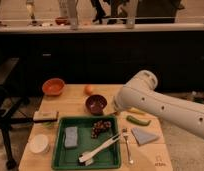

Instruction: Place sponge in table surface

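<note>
The sponge (pixel 70 136), a small grey-blue block, lies flat in the left half of the green tray (pixel 109 160). The tray rests on the light wooden table surface (pixel 75 103). My white arm (pixel 155 102) reaches in from the right, above the table's right rear part, and its rounded joint sits right of the dark bowl (pixel 96 104). The gripper itself does not show; it is hidden behind or beyond the arm. Nothing touches the sponge, so the gripper holds nothing and stands open.
The tray also holds a dark cluster (pixel 101 127) and a white utensil (pixel 100 148). On the table are an orange bowl (pixel 53 86), an orange fruit (pixel 88 89), a tan-topped block (pixel 45 116), a white cup (pixel 39 143), a fork (pixel 127 145), a blue-grey cloth (pixel 144 135) and a green pepper (pixel 138 120). A dark chair (pixel 5 100) stands left.
</note>
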Controlling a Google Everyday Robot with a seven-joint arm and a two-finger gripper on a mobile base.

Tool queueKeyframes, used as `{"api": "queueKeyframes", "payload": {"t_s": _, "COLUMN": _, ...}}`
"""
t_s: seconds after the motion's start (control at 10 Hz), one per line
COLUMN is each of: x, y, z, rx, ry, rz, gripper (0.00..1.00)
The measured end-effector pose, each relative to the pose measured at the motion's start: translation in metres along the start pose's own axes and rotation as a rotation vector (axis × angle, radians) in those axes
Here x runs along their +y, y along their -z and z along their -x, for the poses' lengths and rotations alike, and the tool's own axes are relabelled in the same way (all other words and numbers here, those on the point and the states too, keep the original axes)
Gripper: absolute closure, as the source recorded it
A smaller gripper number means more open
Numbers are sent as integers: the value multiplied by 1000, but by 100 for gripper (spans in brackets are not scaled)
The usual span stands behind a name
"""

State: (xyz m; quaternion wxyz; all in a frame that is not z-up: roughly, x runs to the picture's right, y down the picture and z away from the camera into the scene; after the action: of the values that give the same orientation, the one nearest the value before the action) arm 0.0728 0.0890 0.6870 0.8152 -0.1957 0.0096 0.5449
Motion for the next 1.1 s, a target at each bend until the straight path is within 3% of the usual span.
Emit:
{"api": "queueKeyframes", "payload": {"t_s": 0.5, "x": 50, "y": -19, "z": 18, "rx": 20, "ry": 30, "rz": 15, "gripper": 20}}
{"api": "queueKeyframes", "payload": {"t_s": 1.1, "x": 51, "y": -20, "z": 19, "rx": 22, "ry": 32, "rz": 15, "gripper": 20}}
